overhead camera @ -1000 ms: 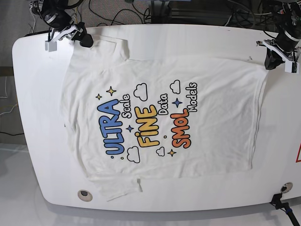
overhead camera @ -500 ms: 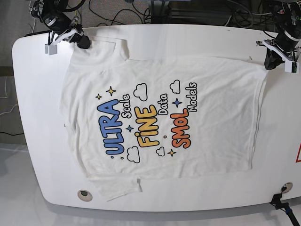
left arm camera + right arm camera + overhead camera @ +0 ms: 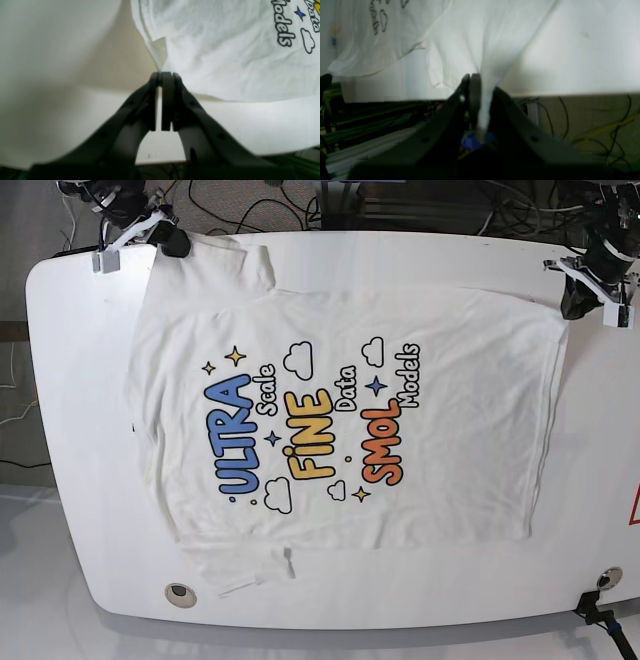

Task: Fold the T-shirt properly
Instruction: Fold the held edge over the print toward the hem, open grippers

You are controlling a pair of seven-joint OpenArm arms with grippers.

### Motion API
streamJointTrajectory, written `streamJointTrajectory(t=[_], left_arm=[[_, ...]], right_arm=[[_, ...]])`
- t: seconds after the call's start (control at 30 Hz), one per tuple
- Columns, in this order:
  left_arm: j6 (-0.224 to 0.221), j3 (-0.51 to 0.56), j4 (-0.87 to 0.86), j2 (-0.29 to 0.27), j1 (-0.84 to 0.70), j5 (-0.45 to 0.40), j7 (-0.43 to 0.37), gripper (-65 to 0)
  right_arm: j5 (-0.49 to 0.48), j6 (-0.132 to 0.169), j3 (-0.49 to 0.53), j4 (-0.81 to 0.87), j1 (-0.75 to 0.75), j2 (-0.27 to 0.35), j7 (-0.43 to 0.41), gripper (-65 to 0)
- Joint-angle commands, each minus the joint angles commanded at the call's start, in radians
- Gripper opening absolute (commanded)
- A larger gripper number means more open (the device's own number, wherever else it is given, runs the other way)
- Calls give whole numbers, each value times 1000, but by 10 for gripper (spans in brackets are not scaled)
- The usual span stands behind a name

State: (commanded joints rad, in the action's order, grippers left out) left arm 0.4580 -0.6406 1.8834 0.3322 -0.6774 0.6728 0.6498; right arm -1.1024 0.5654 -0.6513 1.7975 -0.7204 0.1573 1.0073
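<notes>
My right gripper (image 3: 480, 105) clamps T-shirt (image 3: 340, 420) cloth; my left gripper (image 3: 162, 100) pinches its corner thinly — one hard tug and that could slip free.

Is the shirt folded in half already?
No, in the base view the T-shirt lies spread open on the table, its whole colourful print showing.

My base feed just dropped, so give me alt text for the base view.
A large white printed T-shirt lies spread print-up across a white rounded table. The right gripper grips its sleeve at top left, and the left gripper holds its hem corner at top right.
</notes>
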Motion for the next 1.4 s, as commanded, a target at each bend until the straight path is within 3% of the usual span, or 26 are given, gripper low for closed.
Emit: streamJointTrajectory(t=[0.3, 0.5, 0.7, 0.9, 1.03, 1.17, 1.4], left_arm=[[0, 20, 0, -54, -68, -5, 0, -638], [2, 18, -2, -49, -54, -2, -3, -638], [2, 37, -5, -52, 75, -6, -2, -638], [0, 86, -6, -49, 201, -8, 0, -638], [0, 106, -6, -51, 278, -75, 0, -638], [0, 123, -20, -54, 339, -150, 0, -638], [0, 117, -153, -51, 442, -157, 0, -638]], right_arm=[[0, 0, 0, 0, -75, 5, 0, -650], [-15, 0, -49, 69, -58, 5, 5, -650], [-9, 0, -78, 86, 77, 5, 60, -650], [-8, 0, -75, 86, 199, 6, 61, -650], [-8, -2, -72, 81, 279, 28, 61, -650], [-8, -2, -71, 23, 351, 54, 61, -650], [-6, -2, -23, -157, 486, 110, 61, -650]])
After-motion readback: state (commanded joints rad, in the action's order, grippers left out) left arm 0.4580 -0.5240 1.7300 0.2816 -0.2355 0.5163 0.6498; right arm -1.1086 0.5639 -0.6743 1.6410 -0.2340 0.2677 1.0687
